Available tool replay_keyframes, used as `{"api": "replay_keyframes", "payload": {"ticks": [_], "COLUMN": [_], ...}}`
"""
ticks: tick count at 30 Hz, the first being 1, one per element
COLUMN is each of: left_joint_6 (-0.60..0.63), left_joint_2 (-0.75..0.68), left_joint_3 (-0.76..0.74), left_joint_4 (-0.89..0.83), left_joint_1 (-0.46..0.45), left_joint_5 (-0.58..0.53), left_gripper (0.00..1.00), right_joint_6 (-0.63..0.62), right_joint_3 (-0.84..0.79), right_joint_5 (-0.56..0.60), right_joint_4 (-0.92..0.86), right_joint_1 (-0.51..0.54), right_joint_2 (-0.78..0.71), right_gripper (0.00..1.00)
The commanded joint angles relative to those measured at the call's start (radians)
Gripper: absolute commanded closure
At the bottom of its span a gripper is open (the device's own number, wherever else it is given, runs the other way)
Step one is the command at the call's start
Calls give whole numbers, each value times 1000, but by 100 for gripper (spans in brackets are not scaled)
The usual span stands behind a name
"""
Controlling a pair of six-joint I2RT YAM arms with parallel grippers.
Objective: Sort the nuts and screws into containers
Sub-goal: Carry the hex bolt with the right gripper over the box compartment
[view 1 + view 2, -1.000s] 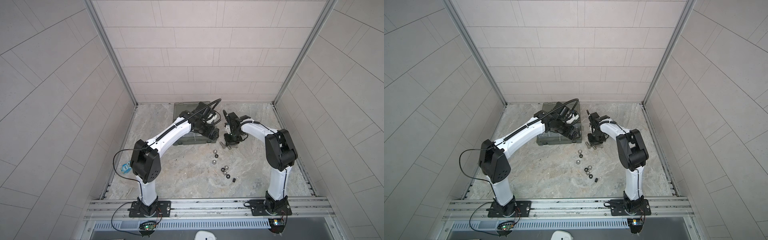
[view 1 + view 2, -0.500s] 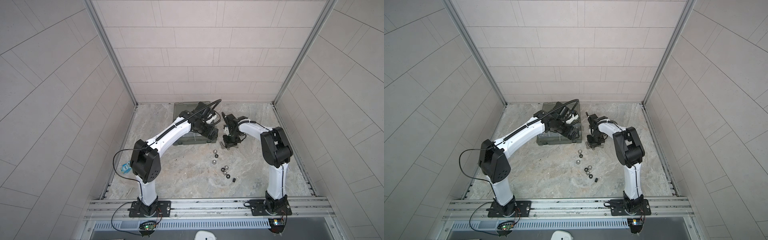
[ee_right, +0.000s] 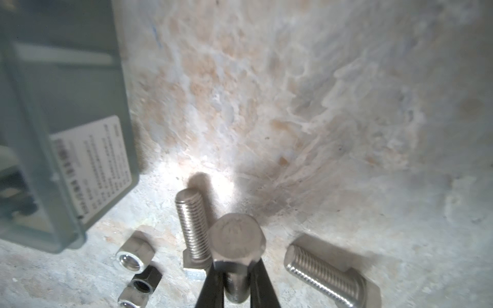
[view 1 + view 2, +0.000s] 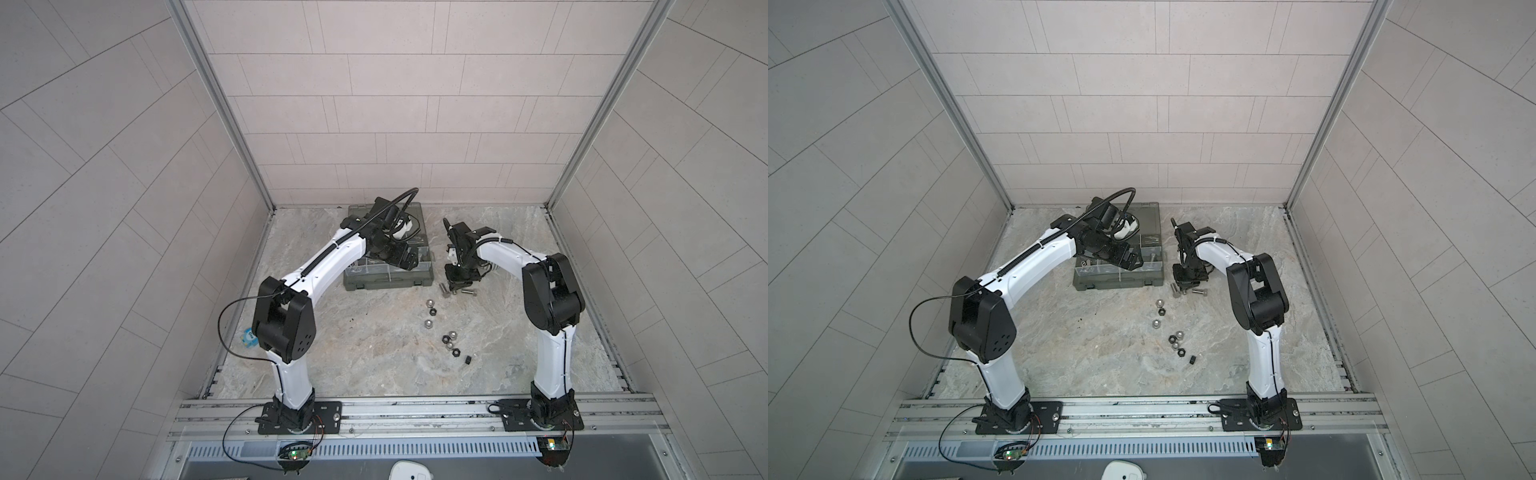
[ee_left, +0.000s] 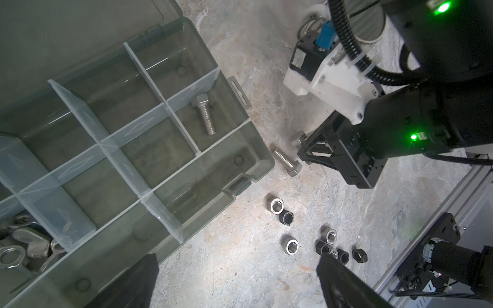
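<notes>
Beside the organizer case (image 5: 240, 149), low over the marbled worktop (image 3: 293, 106), the right claw (image 3: 237, 282) has just clamped down! A second ago its jaws stood slightly apart. Now they're closed on the shank of the gripped screw (image 3: 236, 240), pinching just under the hex head, whose flat face looks back at the wrist camera. So the pick looks made, and what's left for this piece is the lift and the short carry to the case. Whether it has cleared the worktop yet can't be told.

Two more lie loose: the near screw (image 3: 192, 226) just beside the fingers, the far screw (image 3: 328, 272) a little further off on the opposite side. Watch that near one, it could get nudged on the way up.

Over in the case, a sorted screw (image 5: 204, 114) already lies alone in an edge compartment, a likely home for this one. The wing nuts (image 5: 29, 237) fill a compartment well away from it. The loose nuts (image 5: 276, 206), silver and black, sit scattered on the worktop near the case's front, still to be sorted.

And the left claw (image 5: 234, 266) hangs above the case's front corner and those nuts, jaws spread as wide as they go, holding nothing, touching nothing.
</notes>
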Motion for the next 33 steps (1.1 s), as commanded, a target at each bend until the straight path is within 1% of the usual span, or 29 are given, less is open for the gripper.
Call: {"api": "replay_keyframes", "payload": {"ticks": [1, 4, 9, 22, 29, 33], "left_joint_6": [-5, -6, -7, 7, 19, 25], "left_joint_2": [-49, -59, -73, -121, -135, -139], "left_joint_3": [-19, -29, -47, -70, -72, -73], "left_joint_4": [3, 4, 1, -35, -65, -75], "left_joint_1": [1, 3, 6, 19, 33, 43], "left_joint_5": [11, 4, -5, -54, -68, -73], "left_gripper": [0, 0, 0, 0, 0, 0], "right_joint_6": [15, 27, 35, 88, 105, 107], "right_joint_3": [58, 128, 247, 563, 634, 634], "right_joint_5": [-15, -37, -77, -179, -205, -211], "right_joint_4": [-48, -61, -69, -64, -61, -54], "right_joint_1": [0, 0, 7, 19, 28, 29], "right_joint_2": [-48, -36, 25, 237, 307, 316], "right_gripper": [92, 91, 91, 90, 88, 82]}}
